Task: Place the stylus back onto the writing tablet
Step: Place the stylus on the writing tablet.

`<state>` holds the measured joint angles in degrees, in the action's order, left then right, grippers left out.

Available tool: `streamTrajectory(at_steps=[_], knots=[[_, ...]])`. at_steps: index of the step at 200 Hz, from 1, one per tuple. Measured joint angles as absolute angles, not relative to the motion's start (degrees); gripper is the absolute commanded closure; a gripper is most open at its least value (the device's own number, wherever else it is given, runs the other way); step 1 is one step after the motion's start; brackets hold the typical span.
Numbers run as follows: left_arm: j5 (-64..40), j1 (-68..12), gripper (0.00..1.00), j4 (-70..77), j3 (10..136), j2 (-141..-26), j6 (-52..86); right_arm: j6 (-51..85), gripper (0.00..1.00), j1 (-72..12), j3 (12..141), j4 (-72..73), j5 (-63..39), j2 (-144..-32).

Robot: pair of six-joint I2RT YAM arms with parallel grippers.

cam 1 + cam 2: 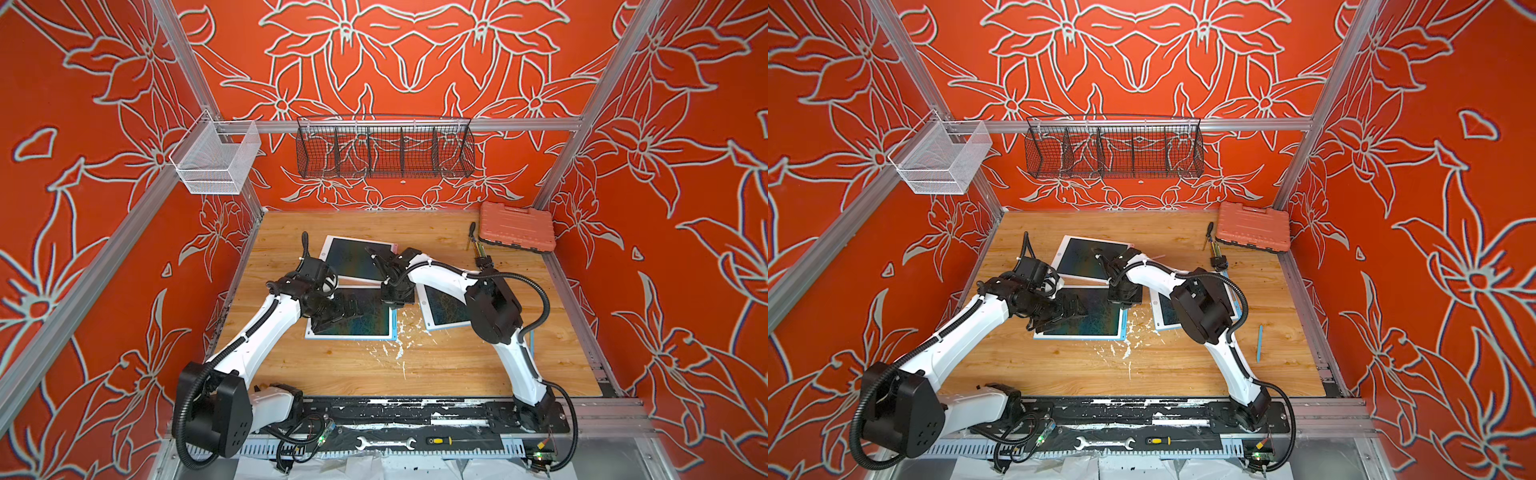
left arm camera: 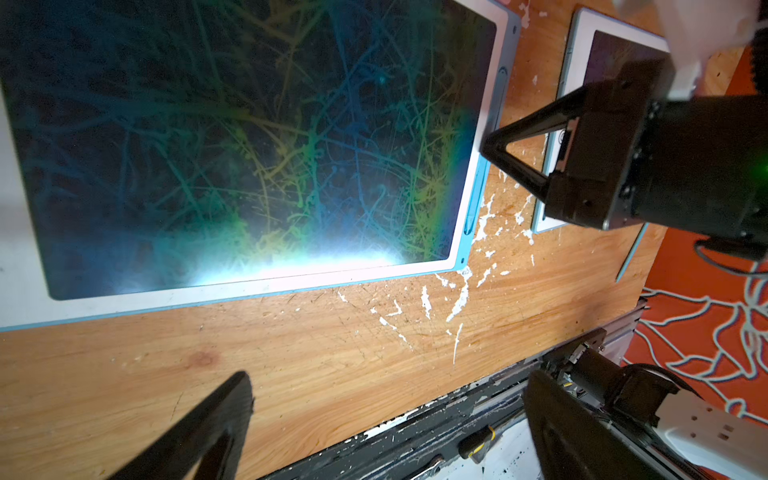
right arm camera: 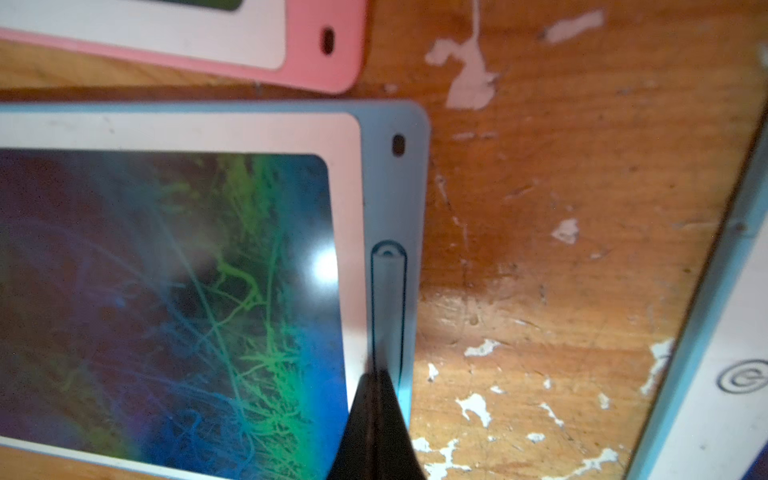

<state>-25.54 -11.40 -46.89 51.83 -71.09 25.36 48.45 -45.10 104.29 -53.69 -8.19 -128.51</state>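
One wood table [image 1: 415, 365] fills the floor of the red flowered cell and carries nearly everything. Above its far edge a long black basket [image 1: 384, 149] hangs on the rail, with a smaller white basket [image 1: 216, 162] at the far left corner. An orange case [image 1: 517, 226] lies shut in the far right corner. Three tablets lie flat mid-table. A blue tablet [image 1: 365, 320] is nearest the front, a pink tablet [image 1: 349, 257] lies just behind it, and a third tablet [image 1: 440, 307] sits to the right, partly hidden by the right arm in both top views. The left gripper [image 1: 336, 318] hangs over the left part of the blue tablet, its jaws spread wide and holding nothing. The right gripper [image 3: 376, 399] points down at the blue tablet's right border. Its jaws are pressed together with the tips meeting, and they rest on the stylus [image 3: 388, 307]. The stylus lies in the groove along that border, its rounded end toward the far corner, where there is a small hole. A second stylus [image 1: 1260, 343], thin and blue, lies loose on the table to the right of the right arm, near the third tablet's right side. On the black front rail lie a spanner [image 1: 384, 442] and a yellow-handled screwdriver [image 1: 440, 440]. White flecks of paint dot the wood between the blue tablet and the third tablet.
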Motion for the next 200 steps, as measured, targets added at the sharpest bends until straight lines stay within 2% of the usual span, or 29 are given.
streamTrajectory(at_steps=[200], knots=[[-25.61,-11.25,0.0,-47.05,51.7,-70.87,25.34,47.79,0.99,-46.22,106.65,-56.05,-6.26,-128.64]])
